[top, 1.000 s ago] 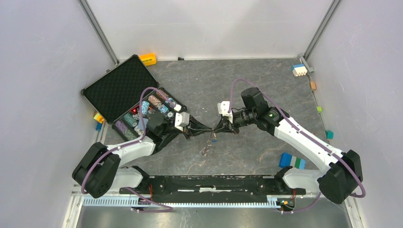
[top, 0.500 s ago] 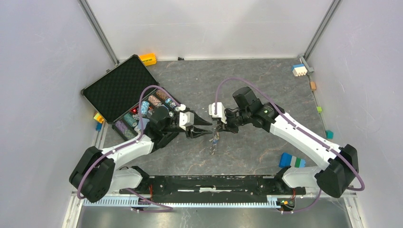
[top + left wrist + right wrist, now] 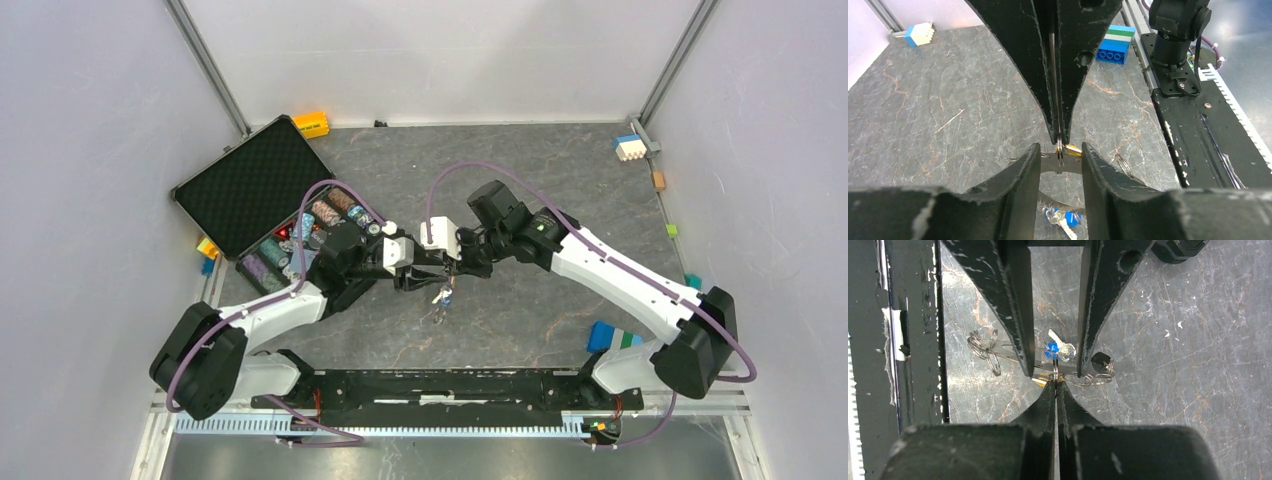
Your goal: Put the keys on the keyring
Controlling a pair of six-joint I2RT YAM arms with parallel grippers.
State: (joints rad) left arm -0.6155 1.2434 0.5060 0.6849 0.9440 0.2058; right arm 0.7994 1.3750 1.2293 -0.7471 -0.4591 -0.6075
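A: Where's it at w/ the keys?

B: Mid-threading, by the look. Over the table point(image 3: 560, 190) the two arms meet tip to tip. R gripper point(image 3: 1055, 386) is pinched tight on the keyring point(image 3: 1059, 150), held clear above the slab. L gripper point(image 3: 1060, 148) is partly spread, astride that tip, gripping nothing.

A: Next move?

B: Prob. L has to close on the keyring itself, then R opens & lets go of it. Tiny parts, so fine aim & little margin.

A: Materials?

B: Table: grey stone-look slab, rusty veins, matte. Fingers point(image 3: 1013, 60): black hard plastic, scuffed, tapering to wedges. Keyring: thin bright wire, likely slippery. Yellow key point(image 3: 1072, 148) sits just beside the pinch. Blue key point(image 3: 1050, 350) is lower, w/ a small plastic head & silvery blade; hung or lying on the slab, can't tell
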